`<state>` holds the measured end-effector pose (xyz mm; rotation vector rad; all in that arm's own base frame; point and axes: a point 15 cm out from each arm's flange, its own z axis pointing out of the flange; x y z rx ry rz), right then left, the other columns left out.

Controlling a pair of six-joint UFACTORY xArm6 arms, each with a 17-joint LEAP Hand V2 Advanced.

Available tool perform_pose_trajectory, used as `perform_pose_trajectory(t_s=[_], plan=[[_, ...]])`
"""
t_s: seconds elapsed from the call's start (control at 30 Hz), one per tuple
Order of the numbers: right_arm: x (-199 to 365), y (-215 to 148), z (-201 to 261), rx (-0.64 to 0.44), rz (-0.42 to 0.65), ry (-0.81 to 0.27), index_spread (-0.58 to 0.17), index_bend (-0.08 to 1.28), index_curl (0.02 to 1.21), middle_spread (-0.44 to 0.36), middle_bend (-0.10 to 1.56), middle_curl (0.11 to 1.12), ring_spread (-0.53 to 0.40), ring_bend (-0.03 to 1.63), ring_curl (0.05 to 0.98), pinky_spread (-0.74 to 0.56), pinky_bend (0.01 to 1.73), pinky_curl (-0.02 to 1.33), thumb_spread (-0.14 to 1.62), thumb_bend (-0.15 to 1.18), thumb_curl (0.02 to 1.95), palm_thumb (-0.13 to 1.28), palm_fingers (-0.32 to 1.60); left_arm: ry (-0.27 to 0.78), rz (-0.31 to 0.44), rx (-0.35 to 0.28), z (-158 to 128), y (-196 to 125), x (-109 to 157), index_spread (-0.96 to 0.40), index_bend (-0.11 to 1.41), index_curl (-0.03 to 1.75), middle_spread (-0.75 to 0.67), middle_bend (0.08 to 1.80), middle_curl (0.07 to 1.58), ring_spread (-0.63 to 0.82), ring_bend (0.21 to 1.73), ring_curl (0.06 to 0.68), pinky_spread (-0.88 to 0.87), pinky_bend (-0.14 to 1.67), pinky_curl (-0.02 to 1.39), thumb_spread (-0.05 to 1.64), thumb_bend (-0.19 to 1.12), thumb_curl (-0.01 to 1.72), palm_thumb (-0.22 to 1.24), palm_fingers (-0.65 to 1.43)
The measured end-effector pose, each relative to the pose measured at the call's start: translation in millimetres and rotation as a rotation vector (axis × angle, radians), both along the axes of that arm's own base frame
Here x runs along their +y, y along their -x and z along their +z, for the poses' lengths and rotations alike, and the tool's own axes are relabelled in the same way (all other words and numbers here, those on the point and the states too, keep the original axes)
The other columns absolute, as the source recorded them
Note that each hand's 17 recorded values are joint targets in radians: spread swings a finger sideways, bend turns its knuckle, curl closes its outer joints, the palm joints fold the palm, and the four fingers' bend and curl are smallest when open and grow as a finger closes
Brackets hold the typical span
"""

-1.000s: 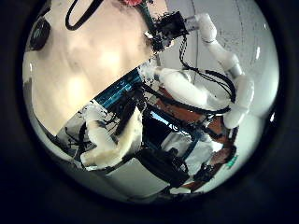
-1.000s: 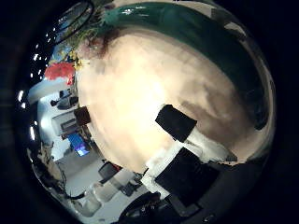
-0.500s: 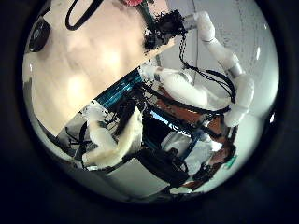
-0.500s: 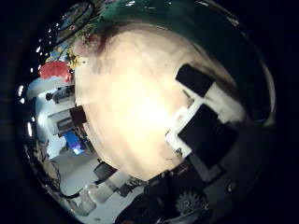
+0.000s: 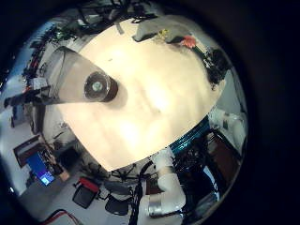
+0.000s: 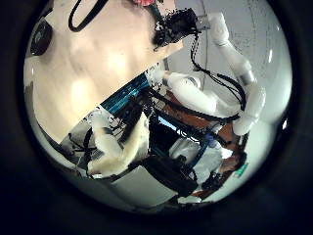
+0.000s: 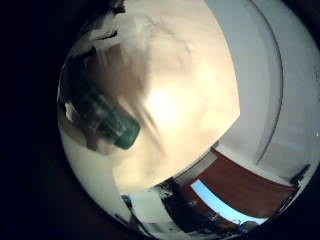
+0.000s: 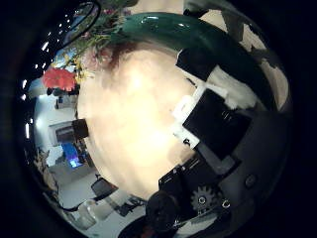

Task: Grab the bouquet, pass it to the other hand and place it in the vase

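The bouquet [image 8: 89,55] lies on the table, its flower heads at one end and its wrap [image 8: 168,30] close under my right hand. The same wrap [image 7: 110,100] shows at the left of the right little finger side view. My right hand's fingers [image 8: 213,99] are curled in against the wrap. From the left palm, the right hand [image 6: 176,26] shows down at the table's far edge by the flowers. The vase [image 5: 86,84] stands upright on the table near my left hand. The left hand [image 6: 122,147] hangs relaxed with nothing in it.
The pale square-cornered table [image 5: 159,94] lies between the vase and the bouquet. The right arm [image 6: 240,83] reaches over the table's edge. Room clutter and stands surround the table.
The right hand's fingers have curled much further into its thumb side view, and the bouquet's wrap has grown closer. The left hand has hardly moved.
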<state>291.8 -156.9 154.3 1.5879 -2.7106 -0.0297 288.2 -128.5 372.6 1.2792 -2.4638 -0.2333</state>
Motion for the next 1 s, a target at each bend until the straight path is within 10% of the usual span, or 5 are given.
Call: perform_pose_trajectory(t_s=[0.33, 1.0], plan=[[-40.4, -9.9, 55.5, -0.117, -0.068, 0.071, -0.361, 0.94, 0.85, -0.185, 1.15, 0.81, -0.196, 1.37, 0.549, -0.28, 1.35, 0.40, 0.92, 0.00, 0.63, 1.07, 1.29, 0.006, 0.001, -0.012, 4.4, -1.1, 0.5, 0.04, 0.18, 0.37, 0.32, 0.19, 0.31, 0.54, 0.45, 0.201, 0.59, 0.37, 0.16, 1.15, -0.02, 0.31, 0.35, 0.13], [-46.5, -24.4, 226.9, -0.480, -0.036, -0.111, -0.248, 1.09, 0.82, -0.123, 1.28, 0.75, -0.170, 1.44, 0.582, -0.21, 1.36, 0.51, 0.93, 0.00, 0.82, 1.12, 1.23, 0.077, 0.033, -0.067, 31.6, 1.4, 7.7, 0.04, 0.18, 0.37, 0.32, 0.19, 0.31, 0.54, 0.45, 0.202, 0.59, 0.37, 0.16, 1.15, -0.02, 0.31, 0.35, 0.14]])
